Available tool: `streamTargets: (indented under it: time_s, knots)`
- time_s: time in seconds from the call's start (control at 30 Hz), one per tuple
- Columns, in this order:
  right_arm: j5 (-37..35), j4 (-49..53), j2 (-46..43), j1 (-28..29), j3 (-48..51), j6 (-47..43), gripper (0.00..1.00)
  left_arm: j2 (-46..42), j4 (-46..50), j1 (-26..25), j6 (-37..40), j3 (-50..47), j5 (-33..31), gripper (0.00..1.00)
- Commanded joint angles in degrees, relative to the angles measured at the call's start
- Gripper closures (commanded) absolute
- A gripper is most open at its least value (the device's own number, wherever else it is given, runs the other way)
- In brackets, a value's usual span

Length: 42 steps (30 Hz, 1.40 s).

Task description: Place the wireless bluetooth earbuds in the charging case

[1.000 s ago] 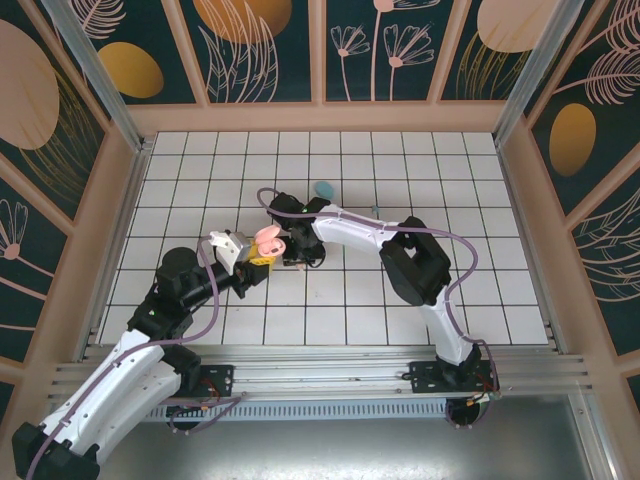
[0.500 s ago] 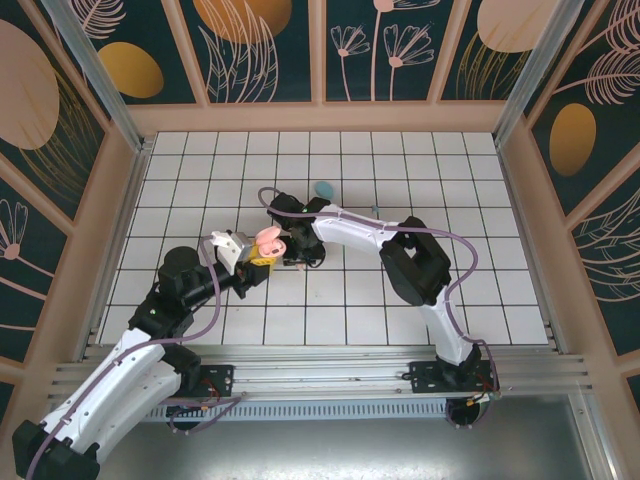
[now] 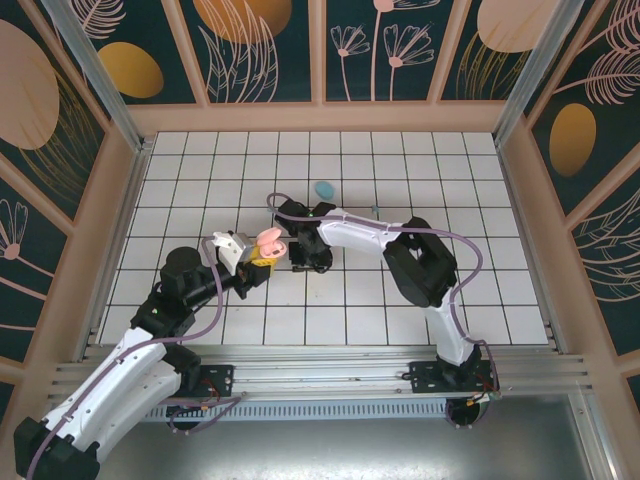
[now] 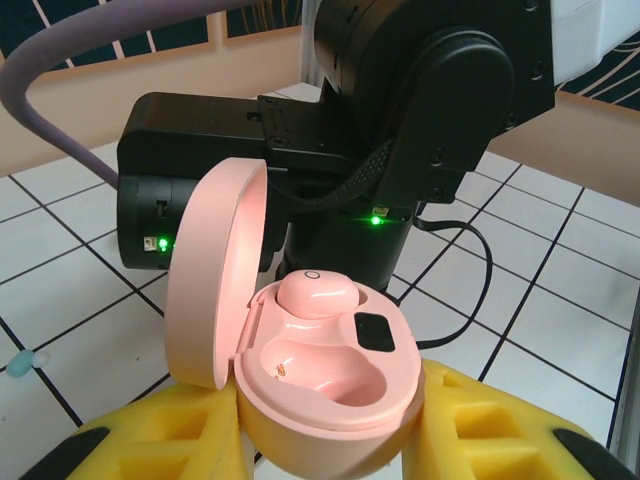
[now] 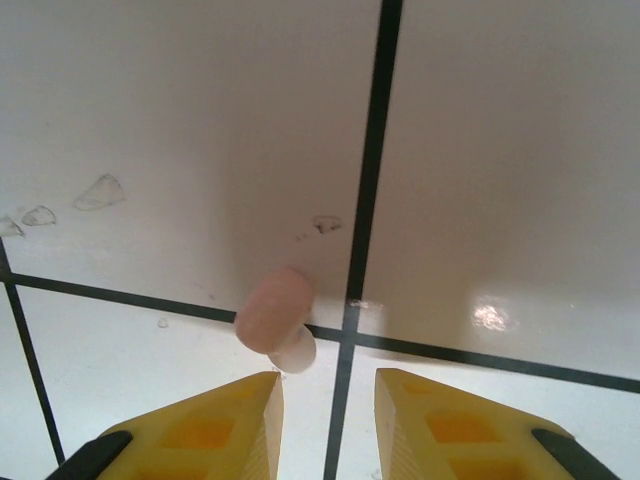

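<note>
Hovering low over the white tile floor (image 5: 500, 150), the right gripper (image 5: 325, 400) had its yellow fingers (image 5: 215, 425) parted with nothing between them. The loose pink earbud (image 5: 274, 312) lay on the tile just beyond the tips, off toward the wrist view's left side and not centred on the gap. Its long axis ran slantwise, whitish tip pointing back toward the jaws and rounded body away, just beside a black grout line. This arm was plainly the nearer to it, and I judged that a slight sideways shift and a drop would set the bud between the pads. Just beside it, the left gripper (image 4: 325, 435) was clenched on the pink charging case (image 4: 330, 395), its lid (image 4: 215, 270) tipped open. A seated earbud (image 4: 315, 295) filled the far socket and the near socket (image 4: 325, 365) was empty. Farther up the table a teal case (image 3: 323, 188) lay well apart
</note>
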<state>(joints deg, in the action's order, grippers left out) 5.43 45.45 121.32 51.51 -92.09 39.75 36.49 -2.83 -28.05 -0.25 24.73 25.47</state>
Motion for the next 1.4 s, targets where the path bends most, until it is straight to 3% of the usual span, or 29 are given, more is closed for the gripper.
streamTargets:
  time_s: [0.0,0.43,1.37]
  knots:
    - [0.89,-0.13,-2.10,-0.35,0.17,1.48,0.70,-0.47,-2.68,0.32,0.09,-0.80,0.99,0.90]
    - [1.51,-2.07,-1.76,-1.14,1.93,1.37,0.70,0.62,-3.28,0.28,-0.47,-0.65,0.95,0.90]
    - [2.44,1.29,4.18,-1.06,-7.86,0.58,0.72,-0.92,-1.39,0.28,-0.50,-0.56,0.05,0.91]
